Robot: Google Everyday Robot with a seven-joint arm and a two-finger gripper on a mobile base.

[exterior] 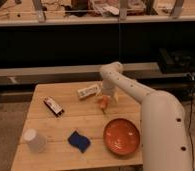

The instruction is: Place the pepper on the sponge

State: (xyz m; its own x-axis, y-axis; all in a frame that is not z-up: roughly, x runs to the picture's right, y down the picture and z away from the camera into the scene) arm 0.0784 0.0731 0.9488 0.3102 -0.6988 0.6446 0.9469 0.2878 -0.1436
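AT THE TABLE'S FAR SIDE: My gripper [106, 96] hangs straight down over the pepper [103, 103]. The pepper shows as a small orange shape right at its tip, just beside a white packet [88, 91]. The gripper is open, not clenched on the pepper. The pepper rests on the table [56, 127].

The sponge [79, 141] lies flat near the front edge, well apart from the pepper, with nothing on it. A bowl [121, 136] sits to one side of it, a white cup [35, 141] to the other, and a black-and-red packet [53, 106] lies farther back.

As I judge it, the task is not done. The pepper is at my gripper, not on the sponge. Carrying it across to the sponge and setting it down there are left.
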